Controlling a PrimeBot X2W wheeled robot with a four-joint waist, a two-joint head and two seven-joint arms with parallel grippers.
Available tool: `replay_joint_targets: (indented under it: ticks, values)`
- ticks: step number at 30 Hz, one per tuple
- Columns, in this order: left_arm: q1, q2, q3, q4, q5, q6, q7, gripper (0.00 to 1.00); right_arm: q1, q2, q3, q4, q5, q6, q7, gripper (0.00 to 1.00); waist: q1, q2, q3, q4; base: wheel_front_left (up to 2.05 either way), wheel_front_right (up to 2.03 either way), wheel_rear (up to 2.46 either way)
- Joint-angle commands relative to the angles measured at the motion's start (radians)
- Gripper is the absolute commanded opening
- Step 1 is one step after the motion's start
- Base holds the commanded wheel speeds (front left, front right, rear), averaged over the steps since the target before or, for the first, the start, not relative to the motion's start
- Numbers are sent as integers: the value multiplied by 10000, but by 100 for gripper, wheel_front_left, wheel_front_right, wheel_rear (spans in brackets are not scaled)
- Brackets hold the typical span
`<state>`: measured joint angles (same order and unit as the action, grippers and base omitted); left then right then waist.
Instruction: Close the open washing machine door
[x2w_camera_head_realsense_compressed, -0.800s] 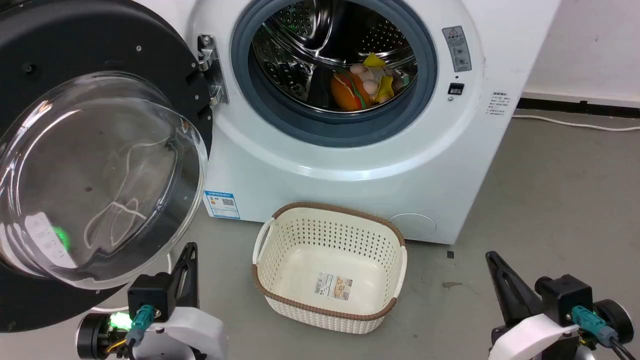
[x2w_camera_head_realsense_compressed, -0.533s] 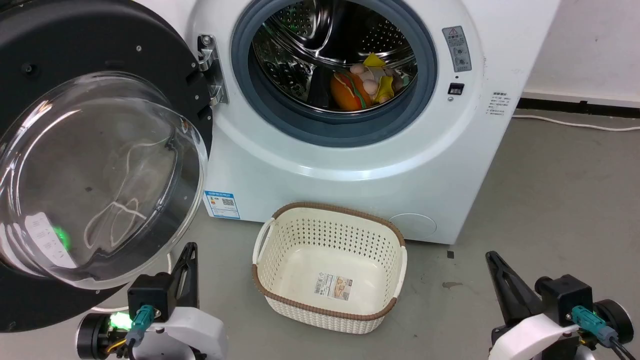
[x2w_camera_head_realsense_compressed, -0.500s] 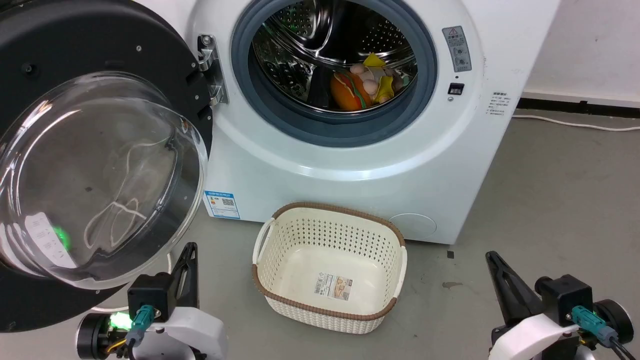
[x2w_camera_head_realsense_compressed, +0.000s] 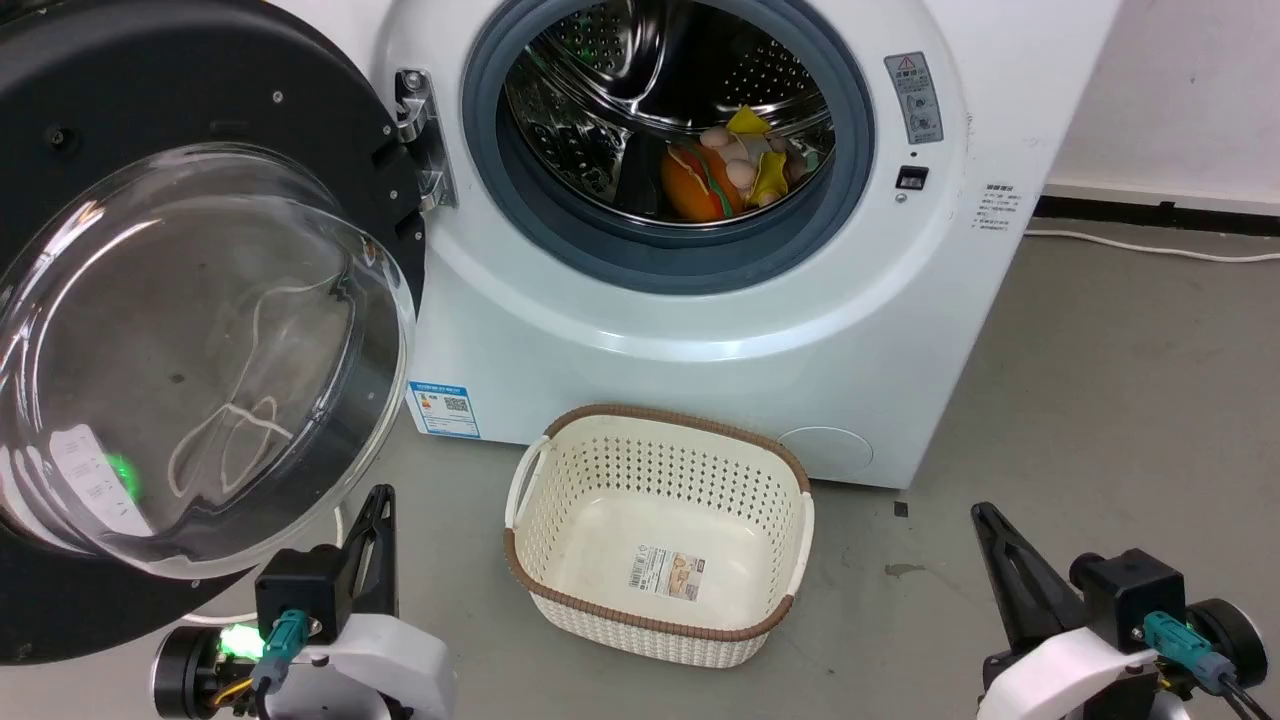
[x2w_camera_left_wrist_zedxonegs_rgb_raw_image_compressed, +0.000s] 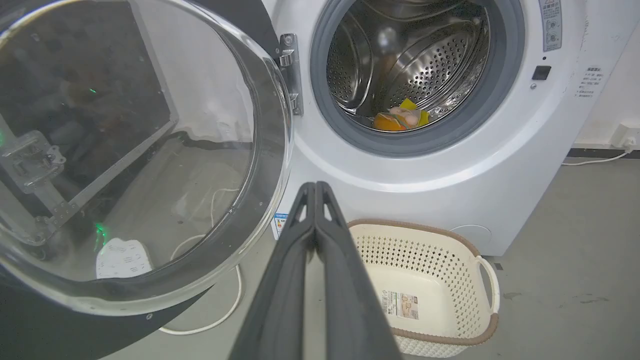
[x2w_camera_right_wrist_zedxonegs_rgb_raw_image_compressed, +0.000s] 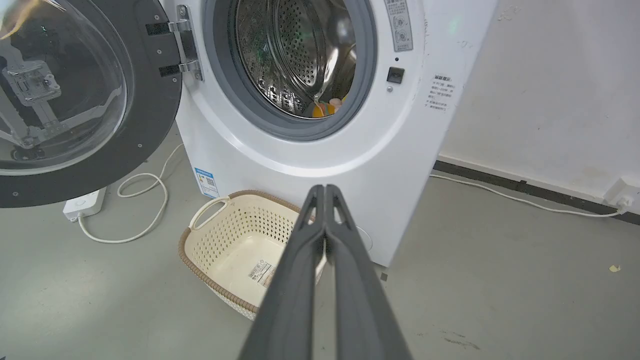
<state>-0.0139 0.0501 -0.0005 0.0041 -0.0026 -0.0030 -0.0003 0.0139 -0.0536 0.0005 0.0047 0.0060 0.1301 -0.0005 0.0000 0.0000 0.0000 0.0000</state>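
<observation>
The washing machine (x2w_camera_head_realsense_compressed: 700, 330) (x2w_camera_left_wrist_zedxonegs_rgb_raw_image_compressed: 425, 175) (x2w_camera_right_wrist_zedxonegs_rgb_raw_image_compressed: 320, 160) fills the middle, its steel drum holding an orange and yellow bundle (x2w_camera_head_realsense_compressed: 730, 165). The washing machine door (x2w_camera_head_realsense_compressed: 190, 300) (x2w_camera_left_wrist_zedxonegs_rgb_raw_image_compressed: 135, 150) (x2w_camera_right_wrist_zedxonegs_rgb_raw_image_compressed: 80, 90) stands swung wide open to the left on its metal hinge (x2w_camera_head_realsense_compressed: 420, 135), the glass bowl bulging toward me. My left gripper (x2w_camera_head_realsense_compressed: 378, 495) (x2w_camera_left_wrist_zedxonegs_rgb_raw_image_compressed: 316, 186) is shut and empty, low on the left just below the door's lower rim. My right gripper (x2w_camera_head_realsense_compressed: 982, 512) (x2w_camera_right_wrist_zedxonegs_rgb_raw_image_compressed: 325, 189) is shut and empty at the lower right, apart from the machine.
A cream perforated basket (x2w_camera_head_realsense_compressed: 660, 535) (x2w_camera_left_wrist_zedxonegs_rgb_raw_image_compressed: 430, 285) (x2w_camera_right_wrist_zedxonegs_rgb_raw_image_compressed: 235, 245) sits empty on the grey floor right in front of the washer. A white cable (x2w_camera_right_wrist_zedxonegs_rgb_raw_image_compressed: 145, 200) and power strip (x2w_camera_right_wrist_zedxonegs_rgb_raw_image_compressed: 82, 205) lie under the open door. Another cable (x2w_camera_head_realsense_compressed: 1150, 245) runs along the right wall.
</observation>
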Motion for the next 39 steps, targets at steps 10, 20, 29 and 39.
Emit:
replay_joint_targets:
  ticks: [10,20,29,39]
  values:
    - [-3,0,-8,8,-2,-2,-1,100,8,-2,2,6,6,0,-1,100,0,0,0,0,0,0,0]
    - [-17,1,-122,-5,-15,36,-182,100,31,1,-121,27,208,0,-182,100,0,0,0,23,0,0,0]
    - [-5,18,-234,-32,-22,70,-370,100,143,3,-119,-93,293,1,-370,100,0,0,-42,230,0,0,0]
    - [24,64,-356,-46,-31,90,-579,100,263,6,-62,-177,326,1,-579,100,0,0,-98,792,0,0,0]
